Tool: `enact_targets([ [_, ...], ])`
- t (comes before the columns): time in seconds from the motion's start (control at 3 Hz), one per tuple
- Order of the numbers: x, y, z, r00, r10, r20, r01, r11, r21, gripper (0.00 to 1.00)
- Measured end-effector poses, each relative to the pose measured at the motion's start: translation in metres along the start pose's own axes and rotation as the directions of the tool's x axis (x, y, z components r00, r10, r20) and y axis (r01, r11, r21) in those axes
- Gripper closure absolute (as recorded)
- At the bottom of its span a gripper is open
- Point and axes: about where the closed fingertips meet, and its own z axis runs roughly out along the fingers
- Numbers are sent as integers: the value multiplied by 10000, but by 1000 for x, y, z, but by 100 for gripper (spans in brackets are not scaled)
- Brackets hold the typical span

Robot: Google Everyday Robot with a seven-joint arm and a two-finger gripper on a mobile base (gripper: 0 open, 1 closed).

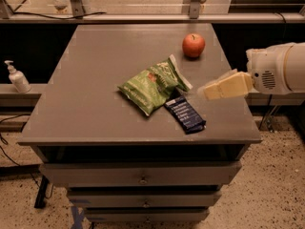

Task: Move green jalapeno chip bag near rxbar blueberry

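Note:
The green jalapeno chip bag [152, 84] lies crumpled near the middle of the grey cabinet top [95, 80], its white edge toward the right. The rxbar blueberry [185, 113], a dark navy bar with white text, lies just to the bag's lower right, touching or nearly touching it. My gripper [209, 89] reaches in from the right on a white arm [276, 69]. It hovers above the right part of the top, to the right of the bag and the bar, holding nothing.
A red apple [193, 45] sits at the back right of the top. A white pump bottle [16, 77] stands on a ledge to the left. Drawers [140, 178] are below the front edge. A metal rail [143, 18] runs behind.

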Motion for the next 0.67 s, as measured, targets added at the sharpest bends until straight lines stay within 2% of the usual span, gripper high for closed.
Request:
enact_targets([
  [0.33,-1,-17,16,9999,82,69,-77,9977,-671,0],
  [0.67,-17,-44,22,9993,168,328,-113,9869,-1610,0],
])
